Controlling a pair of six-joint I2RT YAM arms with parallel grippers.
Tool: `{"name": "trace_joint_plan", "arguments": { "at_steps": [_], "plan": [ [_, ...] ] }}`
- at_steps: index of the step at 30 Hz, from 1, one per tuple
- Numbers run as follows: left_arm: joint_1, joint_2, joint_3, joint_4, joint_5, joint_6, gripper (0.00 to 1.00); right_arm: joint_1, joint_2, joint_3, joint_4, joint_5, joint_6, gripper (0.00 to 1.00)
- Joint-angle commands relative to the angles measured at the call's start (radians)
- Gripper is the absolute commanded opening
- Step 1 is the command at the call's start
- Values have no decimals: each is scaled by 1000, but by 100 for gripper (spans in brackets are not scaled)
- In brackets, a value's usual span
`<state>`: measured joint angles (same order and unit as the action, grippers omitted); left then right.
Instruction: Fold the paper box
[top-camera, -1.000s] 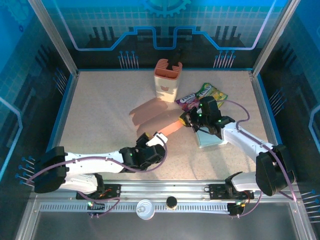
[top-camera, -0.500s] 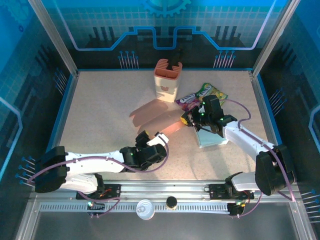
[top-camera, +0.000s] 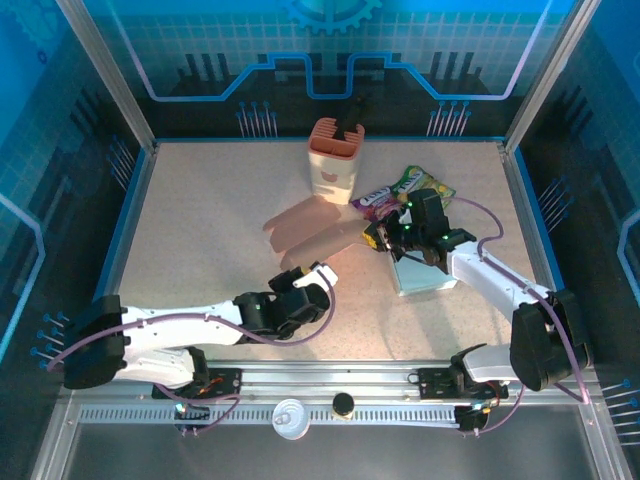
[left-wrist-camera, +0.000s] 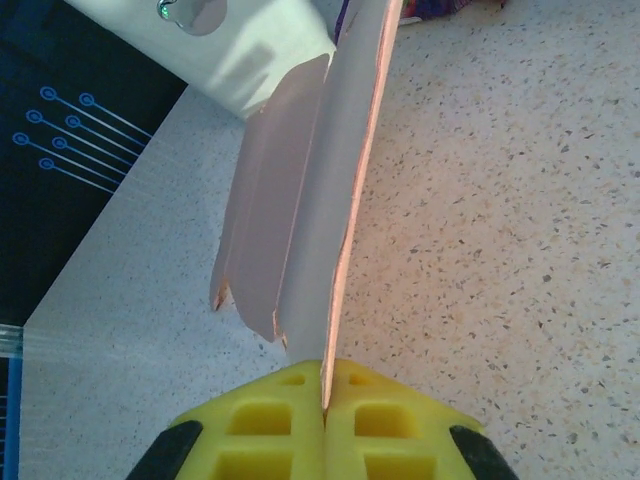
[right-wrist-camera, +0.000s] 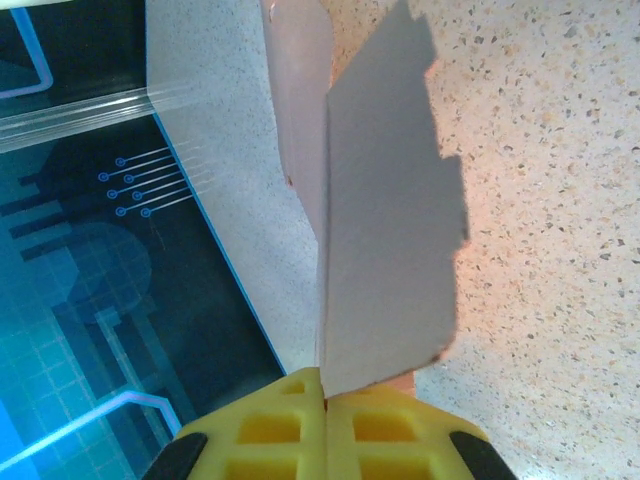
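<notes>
The left gripper (top-camera: 312, 276) is clamped on the 6 o'clock corner of the part-folded salmon-pink cardboard box blank (top-camera: 305, 226), which is held up above the middle of the speckled tabletop (top-camera: 200, 220). The right gripper (top-camera: 376, 240) pinches the blank's 3 o'clock edge.

The sheet looks light, thin and floppy, and it probably hinges readily along its scored creases. A hard pull could tear it, so edges close to a fold line seem the safest holds.

The top camera gives the blank's whole outline and both holds. The left wrist camera shows yellow pads (left-wrist-camera: 270, 440) closed flush on one thin edge, with panels fanning apart. The right wrist camera shows its own pads (right-wrist-camera: 270, 430) meeting on a notched flap.
</notes>
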<state>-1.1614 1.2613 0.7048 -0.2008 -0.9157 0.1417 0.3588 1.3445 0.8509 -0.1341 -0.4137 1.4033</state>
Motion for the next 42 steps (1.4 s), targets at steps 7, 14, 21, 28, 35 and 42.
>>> {"name": "trace_joint_plan", "arguments": {
  "at_steps": [7,14,21,28,35,42],
  "plan": [
    [5,-39,31,4,36,-31,0,-17,-153,76,-157,82,-116,46],
    [6,-50,75,-36,63,-79,0,105,-369,34,-270,296,-124,62],
    [8,-23,121,-60,70,-90,0,415,-302,47,-212,543,-28,61],
    [8,-31,140,-60,89,-95,0,486,-194,107,-178,613,-6,59],
    [8,-16,170,-72,90,-88,0,500,-129,132,-162,627,4,52],
    [9,-7,185,-96,86,-104,0,535,-180,144,-205,708,-4,53]
  ]
}}
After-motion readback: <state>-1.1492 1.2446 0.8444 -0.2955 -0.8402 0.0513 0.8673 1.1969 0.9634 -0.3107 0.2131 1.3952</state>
